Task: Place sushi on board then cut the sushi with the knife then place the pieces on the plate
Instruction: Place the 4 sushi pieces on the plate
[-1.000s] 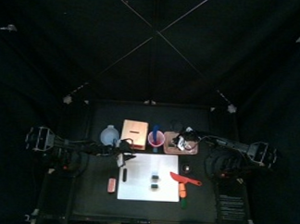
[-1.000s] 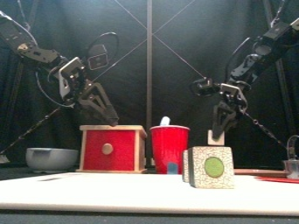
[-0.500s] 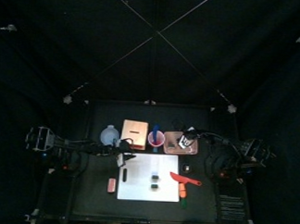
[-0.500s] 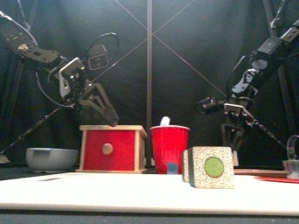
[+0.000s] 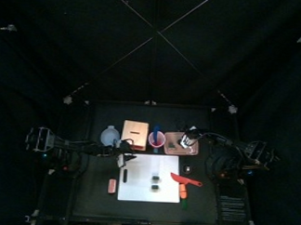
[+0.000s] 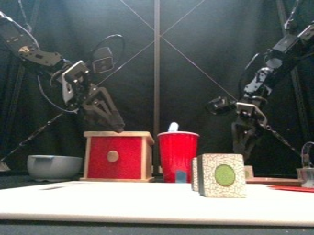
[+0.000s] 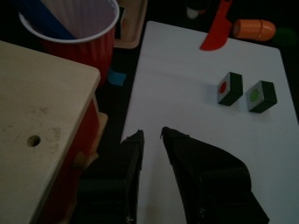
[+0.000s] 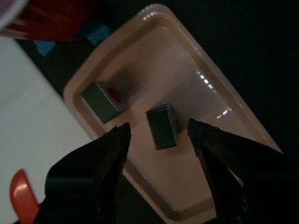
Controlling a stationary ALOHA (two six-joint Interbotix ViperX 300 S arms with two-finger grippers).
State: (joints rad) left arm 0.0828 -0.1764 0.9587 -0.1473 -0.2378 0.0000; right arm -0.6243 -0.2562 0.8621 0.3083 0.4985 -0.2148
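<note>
Sushi pieces (image 5: 152, 186), two, lie on white board (image 5: 158, 166) in top view; red knife (image 5: 185, 181) at board's 3 o'clock, pink tray (image 5: 173, 149) at its 1 o'clock. Front view: one piece stands at 5 o'clock of red cup (image 6: 179, 154). L wrist: left gripper (image 7: 152, 140) barely parted, empty. R wrist: right gripper (image 8: 160, 125) spread wide, empty, straddling one of two plated pieces (image 8: 100, 98). Risk, imo: a jaw clips that piece on pulling away & tips it off tray.

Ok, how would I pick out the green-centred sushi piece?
Start at the white cutting board in the middle of the table. Two sushi pieces stand close together on it. The green-centred piece is the one nearer the table's front edge; its neighbour has a red centre.
</note>
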